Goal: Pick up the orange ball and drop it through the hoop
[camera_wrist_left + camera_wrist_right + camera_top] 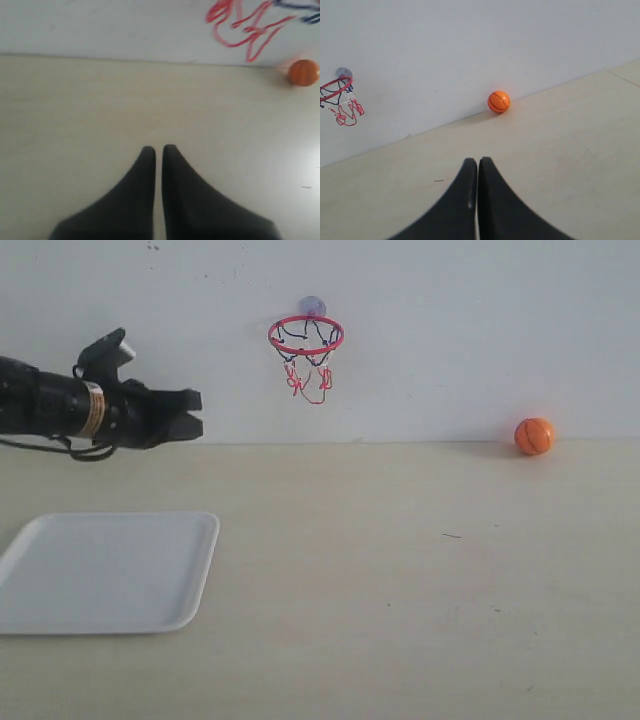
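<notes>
- Tray (100,575) nearest, lower left of the exterior view, white and flat on the table (400,600). Does it matter?
- Not for this job, I'd judge. The tray is only a raised rim for the left arm to clear. To its right the tabletop is bare all the way back.
- And the grippers?
- The left gripper (195,412) hangs at mid-left, higher in the frame than the tray, its fingers pressed together on nothing. The right gripper (477,161) shows only in its own wrist view, closed to a hairline slit and also holding nothing.
- Where is the ball?
- The orange ball (534,436) sits at the right of the exterior view, where the table meets the wall (450,320). It is touching the wall or just beside it; I cannot tell which. It is well apart from both grippers.
- How will it handle?
- Light and round, likely a bit rubbery, so a nudge should set it rolling. The fingers must spread first, then close across its widest part. The wall blocks the far side, so straddling it side to side from above looks safest.
- And the hoop?
- The hoop (306,335) is farthest, upper centre on the wall, with its net hanging free, left of the ball and higher. There is open air above the ring, but the ring looks not quite twice as wide as the ball, so the release wants centring.
</notes>
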`<move>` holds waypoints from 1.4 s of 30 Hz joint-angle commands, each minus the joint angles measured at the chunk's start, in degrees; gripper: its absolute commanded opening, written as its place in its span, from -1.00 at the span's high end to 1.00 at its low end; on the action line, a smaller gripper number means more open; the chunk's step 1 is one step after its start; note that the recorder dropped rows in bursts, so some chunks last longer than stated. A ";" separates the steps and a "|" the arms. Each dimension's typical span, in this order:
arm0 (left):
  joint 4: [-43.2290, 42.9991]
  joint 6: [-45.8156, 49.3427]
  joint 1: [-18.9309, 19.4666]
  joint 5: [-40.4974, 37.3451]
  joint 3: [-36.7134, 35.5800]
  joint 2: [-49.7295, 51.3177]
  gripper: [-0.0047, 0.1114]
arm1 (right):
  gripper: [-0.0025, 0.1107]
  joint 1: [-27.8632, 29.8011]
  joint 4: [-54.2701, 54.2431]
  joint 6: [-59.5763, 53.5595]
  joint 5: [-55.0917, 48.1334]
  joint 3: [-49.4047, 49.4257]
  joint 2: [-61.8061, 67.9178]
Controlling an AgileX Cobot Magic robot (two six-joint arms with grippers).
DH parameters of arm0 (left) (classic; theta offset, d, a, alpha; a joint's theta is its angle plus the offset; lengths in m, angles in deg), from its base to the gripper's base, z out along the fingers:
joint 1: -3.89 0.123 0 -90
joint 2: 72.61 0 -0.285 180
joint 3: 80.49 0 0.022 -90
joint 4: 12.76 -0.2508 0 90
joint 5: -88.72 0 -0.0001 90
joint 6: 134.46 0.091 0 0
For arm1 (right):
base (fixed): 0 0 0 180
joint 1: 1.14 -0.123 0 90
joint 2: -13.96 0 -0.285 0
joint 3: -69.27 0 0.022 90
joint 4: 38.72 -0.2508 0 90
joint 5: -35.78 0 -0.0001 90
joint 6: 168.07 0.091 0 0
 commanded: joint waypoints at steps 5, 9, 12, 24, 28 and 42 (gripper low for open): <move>0.03 3.40 0.17 -15.01 -10.00 -0.92 0.85 | 0.96 0.25 0.19 -0.25 -0.23 0.27 -0.25; 6.40 4.03 0.17 -22.08 -14.34 -1.29 0.85 | 0.96 0.25 0.19 -0.25 -0.23 0.27 -0.25; 6.02 11.97 0.17 -21.40 -16.24 -2.20 0.85 | 0.96 0.25 0.19 -0.25 -0.23 0.27 -0.25; 26.01 32.67 2.81 -19.17 -31.58 -26.14 0.85 | 0.96 0.25 0.19 -0.25 -0.23 0.27 -0.25; 34.74 36.85 5.29 -16.61 -42.42 -41.52 0.85 | 0.96 0.25 0.19 -0.25 -0.23 0.27 -0.25; 34.51 37.02 5.43 -16.61 -51.38 -76.52 0.85 | 0.96 0.25 0.19 -0.25 -0.23 0.27 -0.25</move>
